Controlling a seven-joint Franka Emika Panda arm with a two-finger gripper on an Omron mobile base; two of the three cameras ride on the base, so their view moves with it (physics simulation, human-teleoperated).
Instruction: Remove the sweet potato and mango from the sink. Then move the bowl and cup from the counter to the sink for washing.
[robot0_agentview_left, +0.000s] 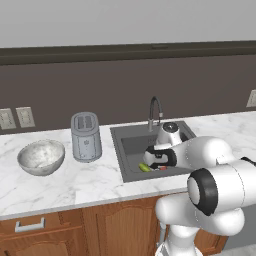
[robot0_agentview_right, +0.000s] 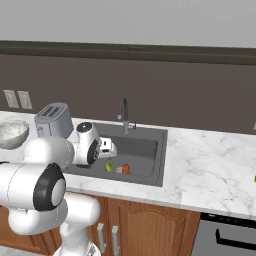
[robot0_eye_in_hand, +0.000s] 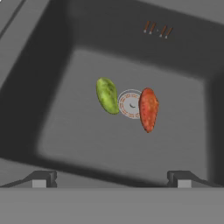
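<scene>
Left base view: the arm bends forward over the sink (robot0_agentview_left: 131, 140), its hand hanging above the basin's front half. The mango (robot0_agentview_left: 144, 167) peeps out green just beside the wrist, with a sliver of the sweet potato (robot0_agentview_left: 162, 168) next to it on the basin floor. The bowl (robot0_agentview_left: 41, 157) sits on the marble counter (robot0_agentview_left: 95, 182), left of the toaster (robot0_agentview_left: 85, 136), well apart from the sink.

Right base view: mango (robot0_agentview_right: 108, 166) and sweet potato (robot0_agentview_right: 125, 169) lie side by side near the basin's front wall, below and slightly right of the hand. The faucet (robot0_agentview_right: 123, 114) stands at the back rim.

Hand view: the gripper (robot0_eye_in_hand: 111, 179) looks straight down, fingertips (robot0_eye_in_hand: 40, 179) spread wide with nothing between them. Both items lie ahead of the tips, either side of the drain (robot0_eye_in_hand: 130, 103); the mango (robot0_eye_in_hand: 107, 95) left, the sweet potato (robot0_eye_in_hand: 148, 109) right. Their long axes run roughly along the view's vertical, so across the line joining the fingers. That looks favourable for closing across the narrow width of either, once the hand descends and centres over one.
</scene>
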